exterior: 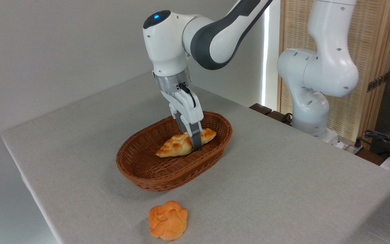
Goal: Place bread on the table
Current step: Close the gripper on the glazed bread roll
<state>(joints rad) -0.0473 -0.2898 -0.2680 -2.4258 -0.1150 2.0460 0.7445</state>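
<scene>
Grey table (80, 142), basket (168, 176), claw (192, 140) seemingly gripping bread (174, 146)

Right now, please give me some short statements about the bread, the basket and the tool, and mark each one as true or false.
1. The bread lies inside the wicker basket. True.
2. The tool hangs beside the basket, over bare table. False: it reaches down into the basket, with its fingers at the bread.
3. A small orange bun sits on the table in front of the basket. True.
4. The basket is tipped over on its side. False: it stands upright.
5. The bread is already on the table. False: it is in the basket.
</scene>
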